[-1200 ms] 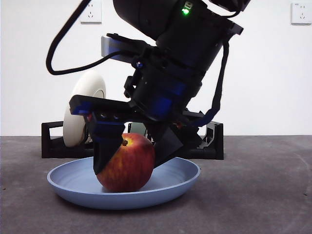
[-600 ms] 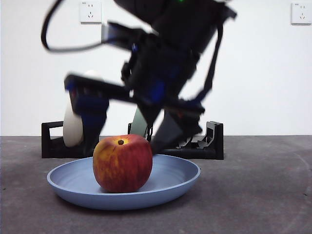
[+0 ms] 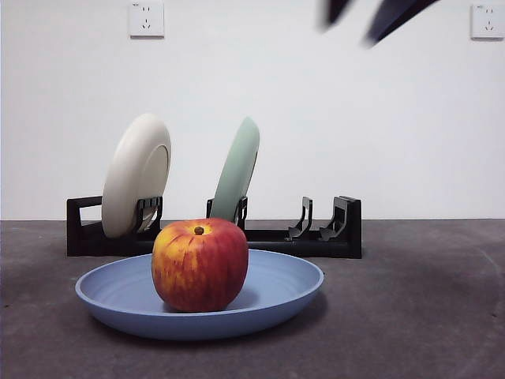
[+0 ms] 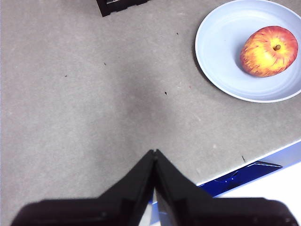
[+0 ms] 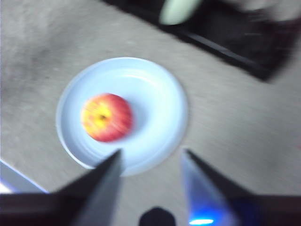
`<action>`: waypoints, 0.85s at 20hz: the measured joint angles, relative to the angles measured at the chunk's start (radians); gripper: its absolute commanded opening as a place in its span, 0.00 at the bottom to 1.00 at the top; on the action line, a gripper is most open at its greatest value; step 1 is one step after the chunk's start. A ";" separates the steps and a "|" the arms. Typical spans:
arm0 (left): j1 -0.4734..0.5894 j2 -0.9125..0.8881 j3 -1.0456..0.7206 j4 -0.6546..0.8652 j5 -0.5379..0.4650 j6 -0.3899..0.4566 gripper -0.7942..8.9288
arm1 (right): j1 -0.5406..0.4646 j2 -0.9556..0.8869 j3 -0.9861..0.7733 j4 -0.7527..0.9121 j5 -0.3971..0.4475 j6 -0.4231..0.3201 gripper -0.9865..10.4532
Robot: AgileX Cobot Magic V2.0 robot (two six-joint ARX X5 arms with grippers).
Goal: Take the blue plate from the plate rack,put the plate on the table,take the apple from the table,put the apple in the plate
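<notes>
I see the apple [image 3: 200,264] sitting stem-up in the blue plate [image 3: 284,288] on the table [image 3: 418,316], free of both grippers, in front of the plate rack [image 3: 347,229], which holds a cream plate [image 3: 136,174] and a green plate [image 3: 237,170]. My right gripper [image 5: 150,162] hangs above the plate with its jaws partly open and empty. My left gripper [image 4: 154,153] waits off to the side, its jaws pressed together over bare table, the plate and apple well beyond its tips.

Right gripper [image 5: 150,162] has let the apple [image 3: 200,264] go — apparently lifted high, jaws apart.
</notes>
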 measured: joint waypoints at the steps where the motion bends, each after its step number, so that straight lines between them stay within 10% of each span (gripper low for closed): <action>1: 0.000 0.000 0.000 0.000 0.000 0.000 0.08 | 0.000 -0.060 0.000 -0.041 0.025 0.000 0.09; 7: 0.000 0.027 0.000 0.000 0.000 0.000 0.08 | 0.000 -0.260 0.000 -0.085 0.175 0.000 0.09; 17: 0.146 0.000 0.000 0.003 -0.029 0.013 0.08 | 0.000 -0.248 0.000 -0.295 0.178 0.000 0.09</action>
